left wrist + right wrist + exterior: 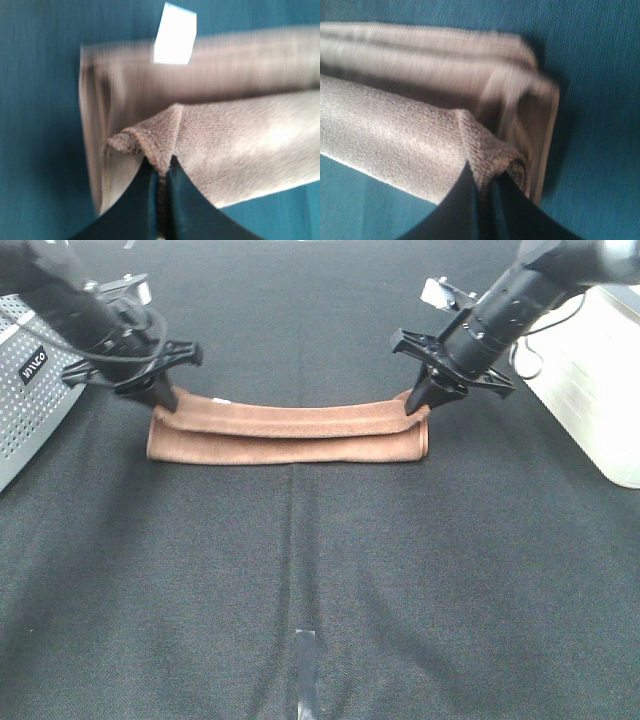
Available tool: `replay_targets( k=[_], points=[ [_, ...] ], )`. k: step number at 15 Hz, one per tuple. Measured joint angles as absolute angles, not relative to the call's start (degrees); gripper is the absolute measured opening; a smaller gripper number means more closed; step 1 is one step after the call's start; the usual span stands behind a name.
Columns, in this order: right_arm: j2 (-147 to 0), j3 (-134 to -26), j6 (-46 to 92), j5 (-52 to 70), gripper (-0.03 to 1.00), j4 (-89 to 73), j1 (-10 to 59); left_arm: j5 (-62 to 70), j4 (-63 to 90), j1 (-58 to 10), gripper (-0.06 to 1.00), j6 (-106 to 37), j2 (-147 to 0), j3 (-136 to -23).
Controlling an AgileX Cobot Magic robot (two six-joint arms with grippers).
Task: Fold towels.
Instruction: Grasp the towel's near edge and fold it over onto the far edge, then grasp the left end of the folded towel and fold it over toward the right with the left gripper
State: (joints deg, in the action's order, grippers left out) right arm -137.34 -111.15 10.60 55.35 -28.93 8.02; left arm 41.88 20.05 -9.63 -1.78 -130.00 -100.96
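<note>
We observe the black table cloth (320, 590) carrying the reddish-brown towel (290, 432), which is folded into a long narrow band lying crosswise just toward 12 o'clock from the centre of the high view. The left gripper (167, 404) is clamped on the raised upper layer at the band's 9 o'clock end and the right gripper (414, 407) likewise at its 3 o'clock end, with the layer sagging between them. We note the small white tag (174, 34) on the lower layer's edge, near the left gripper.

Towel (290, 435) reddish-brown w/ white tag (175, 34); tablecloth (300, 570) black; perforated box (25, 410) grey.
</note>
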Motion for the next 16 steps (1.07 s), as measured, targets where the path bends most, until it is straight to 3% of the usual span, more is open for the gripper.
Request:
replay_targets(
  k=[6,8,10,11,13,16],
  points=[
    [-141.9,-114.0,8.2,53.6,0.0,-27.6,8.0,38.2,17.7,-9.5,0.01,3.2,-133.8,-102.7],
    [-141.9,-114.1,8.1,53.6,0.14,-27.5,8.0,37.5,17.7,-9.5,0.06,3.5,-133.9,-102.8],
    [-141.9,-114.1,8.1,54.3,0.5,-28.1,8.0,37.9,17.7,-9.5,0.3,3.6,-133.9,-103.0],
    [-141.9,-114.1,8.1,55.3,0.67,-28.6,7.9,38.3,17.7,-9.5,0.49,3.6,-133.9,-103.0],
    [-141.9,-114.1,8.1,57.5,0.8,-29.0,7.9,40.7,16.8,-9.5,0.82,3.6,-133.9,-103.0],
    [-140.9,-114.1,8.1,58.2,0.82,-29.0,7.9,41.1,14.9,-9.5,0.87,3.6,-133.9,-103.0]
  ],
)
